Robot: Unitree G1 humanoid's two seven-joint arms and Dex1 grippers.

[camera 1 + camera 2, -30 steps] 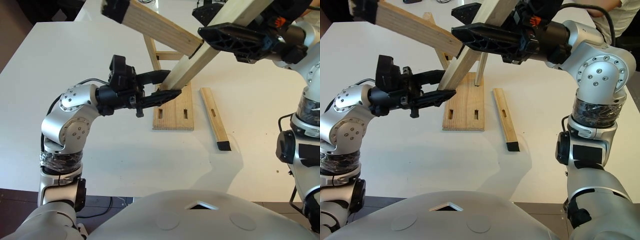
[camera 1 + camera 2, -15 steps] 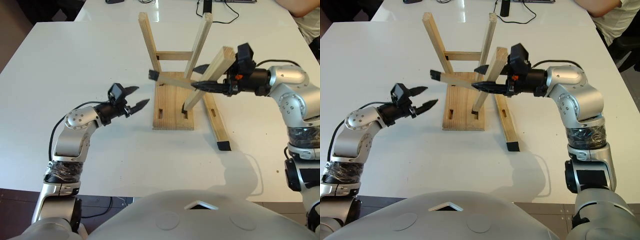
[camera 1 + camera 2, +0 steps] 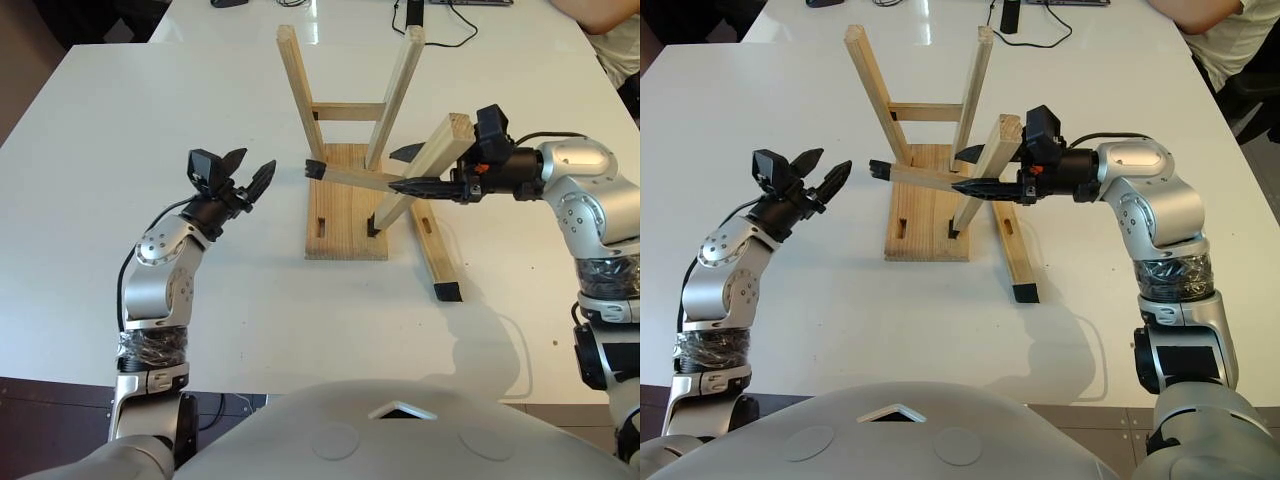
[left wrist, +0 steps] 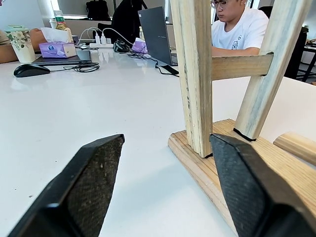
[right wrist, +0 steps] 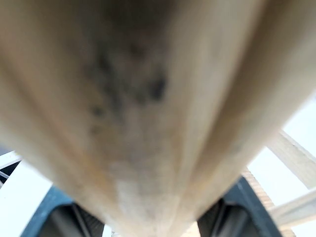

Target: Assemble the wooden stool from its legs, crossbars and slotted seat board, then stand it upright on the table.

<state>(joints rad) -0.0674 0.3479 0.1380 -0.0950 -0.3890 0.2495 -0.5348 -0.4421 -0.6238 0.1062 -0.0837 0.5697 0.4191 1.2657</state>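
Observation:
The slotted seat board [image 3: 345, 215] lies flat mid-table. Two legs [image 3: 298, 100] [image 3: 397, 92], joined by a crossbar [image 3: 345, 111], stand in its far slots. My right gripper [image 3: 405, 170] is shut on a third leg [image 3: 428, 165], which leans with its black-tipped foot at the near right slot [image 3: 374, 226]. A crossbar [image 3: 345, 177] sticks out leftward from that leg. In the right wrist view the held leg [image 5: 133, 108] is very close. My left gripper [image 3: 243, 175] is open above the table, left of the board. Its wrist view shows mostly bare table between its fingers [image 4: 94, 173], with the board to the right.
A fourth leg [image 3: 432, 243] with a black tip lies on the table just right of the board. Cables and a mouse [image 3: 230, 3] sit at the far edge. Bare white table [image 3: 150, 110] stretches to the left and in front.
Both arms dropped from close to the head camera down to the board. The held leg's foot came to the near right slot. My left gripper let go, opened and drew back to the left.

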